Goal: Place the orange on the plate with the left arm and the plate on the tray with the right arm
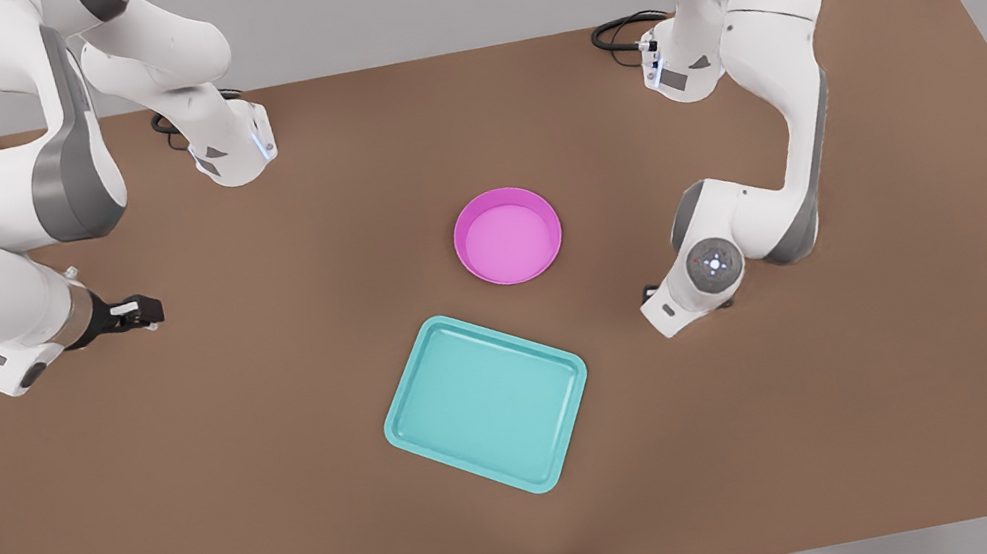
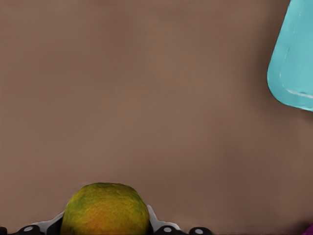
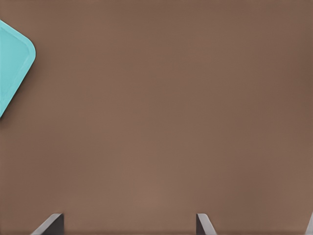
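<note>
The tray [image 1: 487,403] lies closest to the near edge of the surface [image 1: 292,516], about midway along it and turned at a slant, with nothing on it. One rounded corner of it also shows in the left wrist view [image 2: 293,63], and another in the right wrist view [image 3: 12,68].

A little farther back, toward the surface's edge on the front view's right, the left arm's wrist [image 1: 701,273] points straight down and covers its tool from the front camera. In the left wrist view the left tool [image 2: 107,231] is clamped on the orange [image 2: 106,209], one finger pressed to each side of the fruit. The orange seems to hang well above the brown surface.

The plate [image 1: 508,236] sits upright and empty near the middle of the surface, just beyond the tray's far corner and apart from it.

About as far back, near the surface's edge on the front view's left, the right tool [image 1: 139,312] reaches toward the middle, well apart from plate and tray. Its fingers [image 3: 50,224] stand apart and hold nothing.
</note>
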You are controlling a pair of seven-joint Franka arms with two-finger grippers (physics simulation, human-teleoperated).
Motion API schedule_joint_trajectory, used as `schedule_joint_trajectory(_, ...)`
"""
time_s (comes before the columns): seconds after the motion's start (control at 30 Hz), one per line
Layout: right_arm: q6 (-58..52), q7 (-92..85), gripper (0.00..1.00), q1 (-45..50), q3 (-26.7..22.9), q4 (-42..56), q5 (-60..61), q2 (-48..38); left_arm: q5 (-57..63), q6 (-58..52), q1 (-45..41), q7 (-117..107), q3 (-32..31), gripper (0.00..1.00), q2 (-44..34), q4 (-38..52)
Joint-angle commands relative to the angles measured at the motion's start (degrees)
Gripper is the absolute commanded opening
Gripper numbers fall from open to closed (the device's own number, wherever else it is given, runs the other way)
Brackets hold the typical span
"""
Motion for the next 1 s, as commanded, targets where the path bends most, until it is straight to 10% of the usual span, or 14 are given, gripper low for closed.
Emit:
schedule_joint_trajectory(0.0,0.08,-0.18,1.0,-0.01,-0.05,0.03,0.04,-0.06,-4.05,-11.57,-6.93,-20.47,-0.37,0.51,0.86,3.58)
schedule_joint_trajectory(0.33,0.16,-0.27,1.0,-0.27,-0.05,0.03,0.04,0.65,-10.12,-12.8,-21.79,-40.51,-4.94,0.53,7.72,5.52)
schedule_joint_trajectory(0.37,0.08,-0.36,1.0,-0.27,-0.05,0.03,0.04,0.65,-9.94,-12.28,-21.7,-40.51,-4.85,1.0,8.33,5.61)
schedule_joint_trajectory(0.5,0.16,-0.36,1.0,-0.18,-0.05,0.03,0.04,0.91,-9.76,-17.27,-21.61,-39.73,-2.48,1.0,6.76,6.4)
schedule_joint_trajectory(0.67,-0.01,0.0,1.0,0.17,-0.05,-0.77,8.91,5.83,-17.15,-46.2,-20.65,6.68,42.51,1.0,-8.8,25.47)
schedule_joint_trajectory(0.73,1.48,-0.09,1.0,-0.62,-0.05,-0.77,22.89,11.37,-16.97,-46.03,-20.12,6.95,46.57,1.0,-9.15,30.04)
schedule_joint_trajectory(0.8,5.17,-0.44,1.0,-0.8,-0.05,-7.0,33.88,11.99,-10.22,-41.29,8.52,6.86,13.9,1.0,-16.36,29.08)
schedule_joint_trajectory(0.97,29.87,-0.27,1.0,12.73,0.66,-30.38,38.71,1.35,-5.63,-37.5,11.0,7.12,10.09,1.0,-21.72,24.77)
